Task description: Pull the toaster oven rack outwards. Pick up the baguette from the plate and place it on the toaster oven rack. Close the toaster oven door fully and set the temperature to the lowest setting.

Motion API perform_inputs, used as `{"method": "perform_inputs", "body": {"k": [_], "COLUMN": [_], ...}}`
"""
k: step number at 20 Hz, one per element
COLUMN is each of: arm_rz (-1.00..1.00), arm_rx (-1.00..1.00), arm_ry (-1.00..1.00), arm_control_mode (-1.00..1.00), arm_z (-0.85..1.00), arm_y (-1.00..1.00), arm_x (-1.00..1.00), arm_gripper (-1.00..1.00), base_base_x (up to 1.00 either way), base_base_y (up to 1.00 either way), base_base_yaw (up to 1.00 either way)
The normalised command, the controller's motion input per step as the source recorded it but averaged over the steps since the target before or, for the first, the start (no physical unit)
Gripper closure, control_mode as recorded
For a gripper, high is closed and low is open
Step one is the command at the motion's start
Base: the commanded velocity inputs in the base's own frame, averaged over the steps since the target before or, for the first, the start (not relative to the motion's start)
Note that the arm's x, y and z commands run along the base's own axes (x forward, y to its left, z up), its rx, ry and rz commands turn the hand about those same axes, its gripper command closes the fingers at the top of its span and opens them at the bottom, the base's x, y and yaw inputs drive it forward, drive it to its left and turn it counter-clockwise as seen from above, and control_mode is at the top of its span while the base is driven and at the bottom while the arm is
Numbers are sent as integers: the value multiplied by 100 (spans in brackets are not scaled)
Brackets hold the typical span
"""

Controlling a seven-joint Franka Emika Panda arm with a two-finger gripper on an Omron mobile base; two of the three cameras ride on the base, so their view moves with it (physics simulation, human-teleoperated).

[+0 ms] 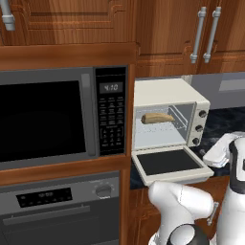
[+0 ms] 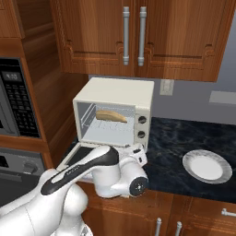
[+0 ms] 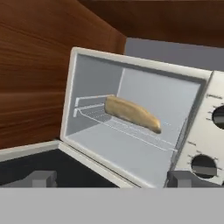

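The cream toaster oven (image 1: 162,91) (image 2: 115,92) stands with its door (image 1: 170,162) (image 2: 76,156) (image 3: 43,162) folded down flat. Inside the cavity the tan baguette (image 1: 157,118) (image 2: 110,115) (image 3: 131,113) lies on the wire rack (image 1: 178,125) (image 2: 110,125) (image 3: 127,129). My gripper (image 3: 116,180) hangs just in front of the lowered door, open, with nothing between its fingertips (image 3: 43,178). My white hand (image 2: 134,156) sits at the oven's front right. On the dark counter to the right lies the bare white plate (image 2: 190,161). Dark knobs (image 1: 203,114) (image 3: 203,166) run down the oven's right front.
A large dark microwave (image 1: 48,119) with a keypad fills the wall left of the oven, above a built-in oven (image 1: 57,206). Wooden cabinets (image 2: 138,37) hang overhead. Dark stone counter (image 2: 175,138) stretches between the oven and the plate.
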Motion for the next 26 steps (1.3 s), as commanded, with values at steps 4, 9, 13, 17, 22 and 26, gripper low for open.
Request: {"method": "perform_inputs", "body": {"k": [4, 9, 13, 17, 22, 26], "arm_rz": [-27, -13, 15, 16, 1, -4], "arm_rx": [0, 9, 23, 23, 15, 0], "arm_ry": [31, 16, 0, -5, -16, -27], "arm_control_mode": [-100, -100, -100, -100, -100, -100], "arm_z": [15, -29, -96, -100, -63, -31], "arm_y": [-91, -51, 11, 34, 28, 1], "arm_x": [-96, -89, -34, -18, 3, 28], "arm_gripper": [-100, -100, -100, -100, -100, -100], "base_base_x": [0, 0, 0, 0, 0, 0], "base_base_y": [0, 0, 0, 0, 0, 0], "base_base_yaw": [0, 0, 0, 0, 0, 0]}}
